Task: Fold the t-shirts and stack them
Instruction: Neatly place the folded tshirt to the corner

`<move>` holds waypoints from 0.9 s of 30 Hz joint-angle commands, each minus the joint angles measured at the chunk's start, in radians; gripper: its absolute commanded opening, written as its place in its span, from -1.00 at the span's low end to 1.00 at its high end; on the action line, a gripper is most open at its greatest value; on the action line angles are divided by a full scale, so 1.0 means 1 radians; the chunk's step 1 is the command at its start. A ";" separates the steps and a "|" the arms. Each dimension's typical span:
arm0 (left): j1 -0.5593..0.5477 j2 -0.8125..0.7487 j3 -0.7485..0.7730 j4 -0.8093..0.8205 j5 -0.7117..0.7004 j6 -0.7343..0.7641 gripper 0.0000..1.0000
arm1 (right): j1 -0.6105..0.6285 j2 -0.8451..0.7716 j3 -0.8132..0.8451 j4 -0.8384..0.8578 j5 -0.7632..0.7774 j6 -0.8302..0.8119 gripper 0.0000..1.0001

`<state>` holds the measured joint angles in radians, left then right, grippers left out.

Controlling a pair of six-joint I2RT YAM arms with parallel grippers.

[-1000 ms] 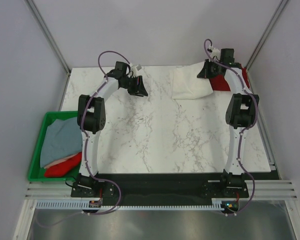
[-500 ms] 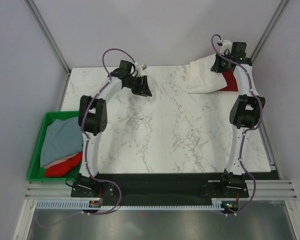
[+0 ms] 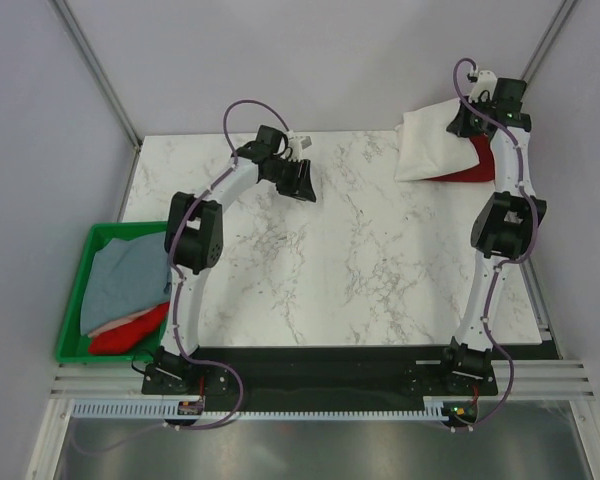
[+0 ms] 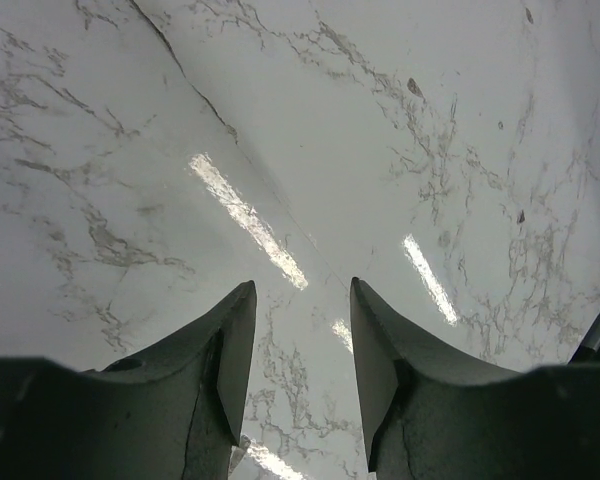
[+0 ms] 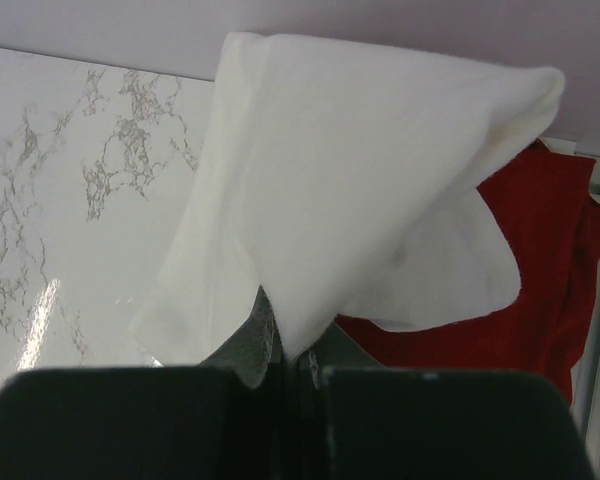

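My right gripper (image 3: 468,122) is shut on the folded white t-shirt (image 3: 430,146) and holds it lifted at the table's far right corner. In the right wrist view the white t-shirt (image 5: 360,200) hangs from the closed jaws (image 5: 298,352). A dark red t-shirt (image 3: 470,168) lies on the table under and behind it; it also shows in the right wrist view (image 5: 540,260). My left gripper (image 3: 302,183) is open and empty above bare marble at the far centre-left; its fingers (image 4: 225,370) stand apart. A grey-blue t-shirt (image 3: 125,283) and a bright red t-shirt (image 3: 128,332) lie in the crate.
A green plastic crate (image 3: 80,290) stands at the table's left edge, near the left arm's base. The marble table (image 3: 360,270) ends at metal rails at the front. Enclosure walls and corner posts stand close behind the far right corner.
My right gripper has lifted the white t-shirt and carried it right and back, over the dark red one. My left gripper has moved right and slightly nearer, still open.
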<state>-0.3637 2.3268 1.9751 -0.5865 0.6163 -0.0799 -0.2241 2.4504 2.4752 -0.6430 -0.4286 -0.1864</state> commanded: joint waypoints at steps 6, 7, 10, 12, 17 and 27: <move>-0.049 -0.078 0.007 -0.012 -0.046 0.066 0.01 | -0.044 -0.068 0.080 0.091 -0.053 0.060 -1.00; -0.056 -0.078 0.010 -0.013 -0.050 0.071 0.01 | -0.049 -0.058 0.085 0.106 -0.053 0.068 -1.00; -0.067 -0.078 0.014 -0.019 -0.064 0.078 0.02 | -0.057 -0.033 0.106 0.130 -0.045 0.073 -1.00; -0.072 -0.078 0.014 -0.022 -0.073 0.078 0.03 | -0.061 -0.016 0.126 0.149 -0.042 0.088 -1.00; -0.078 -0.090 -0.002 -0.033 -0.093 0.111 0.04 | -0.067 0.038 0.142 0.201 -0.013 0.094 -1.00; -0.096 -0.083 0.007 -0.039 -0.121 0.134 0.05 | -0.067 0.120 0.145 0.247 0.065 0.062 -1.00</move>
<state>-0.4423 2.3066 1.9728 -0.6231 0.5201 0.0013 -0.2863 2.5614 2.5729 -0.4774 -0.3897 -0.1097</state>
